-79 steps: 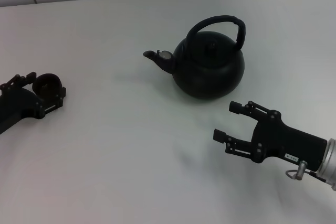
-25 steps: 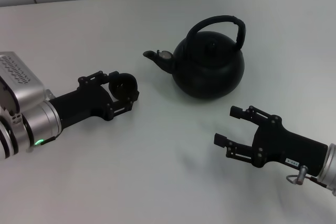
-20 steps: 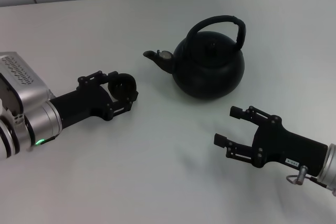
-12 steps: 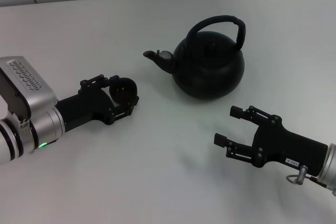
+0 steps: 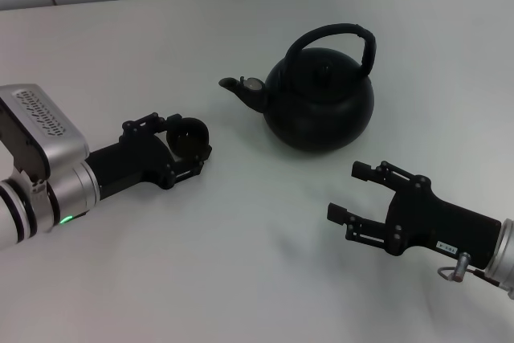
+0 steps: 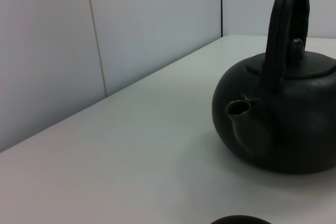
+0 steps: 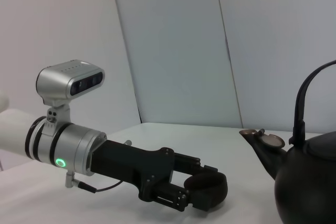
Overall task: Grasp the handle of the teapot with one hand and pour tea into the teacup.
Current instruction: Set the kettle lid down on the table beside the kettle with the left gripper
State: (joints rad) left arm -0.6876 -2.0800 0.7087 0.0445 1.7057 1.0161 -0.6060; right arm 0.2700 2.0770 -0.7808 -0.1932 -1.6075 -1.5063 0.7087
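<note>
Head view: left gripper (image 5: 186,149) fingers clasping teacup (image 5: 188,134); right gripper (image 5: 358,192) fingers gaping. Teapot (image 5: 320,98) looking heavy, rigid; handle (image 5: 337,38) offering grip.

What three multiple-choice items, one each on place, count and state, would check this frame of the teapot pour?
1. Where is the teacup?
A. between the left gripper's fingers
B. under the spout
C. beside the right gripper

2. How many cups are in view?
A. one
B. two
C. three

3. How does the right gripper stand?
A. shut on the handle
B. open, clear of the teapot
C. shut on the lid

Answers: 1 A, the left gripper encloses it, left of the teapot. 2 A, only one shows. 3 B, its fingers are spread, and the handle is untouched.
</note>
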